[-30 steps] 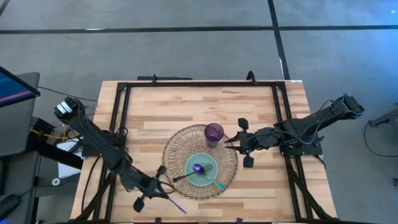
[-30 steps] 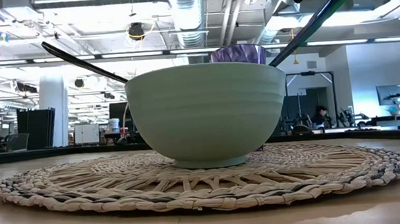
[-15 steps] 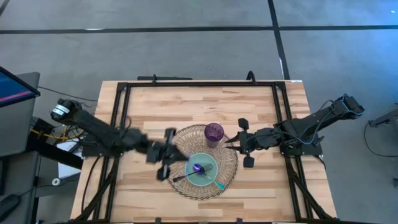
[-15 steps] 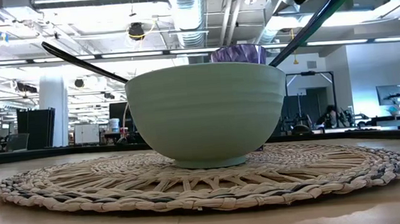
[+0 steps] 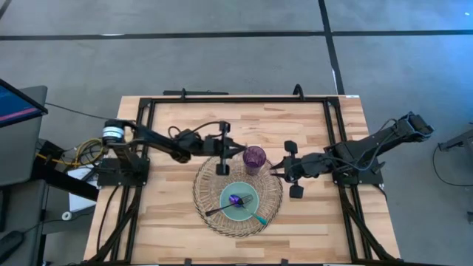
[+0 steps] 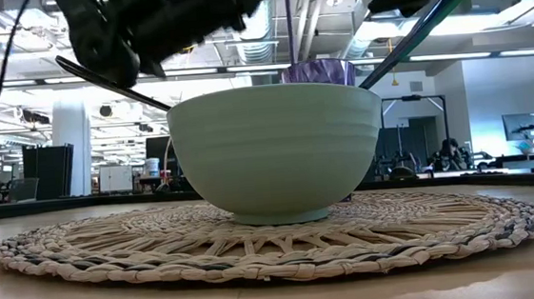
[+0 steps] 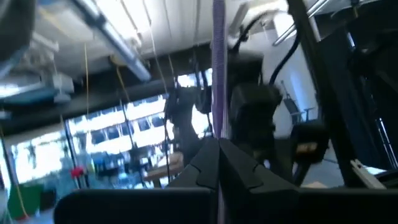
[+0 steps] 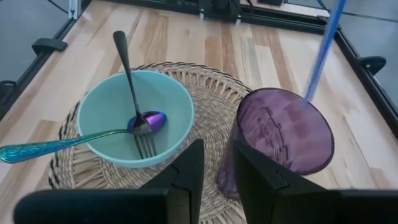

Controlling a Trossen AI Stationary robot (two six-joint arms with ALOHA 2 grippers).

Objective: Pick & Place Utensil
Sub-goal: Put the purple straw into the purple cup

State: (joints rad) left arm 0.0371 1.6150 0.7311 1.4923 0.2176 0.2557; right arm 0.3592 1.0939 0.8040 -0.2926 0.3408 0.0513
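Wooden table, bowl holding fork, spoon

Woven mat on wooden table

1. A light wooden table with a black metal frame stands on a grey floor crossed by dark lines.
2. A monitor shows at the far left edge.
3. Behind the table is a large open hall with exposed ceiling ducts, strip lights and a white pillar.
4. A screen glows far right.
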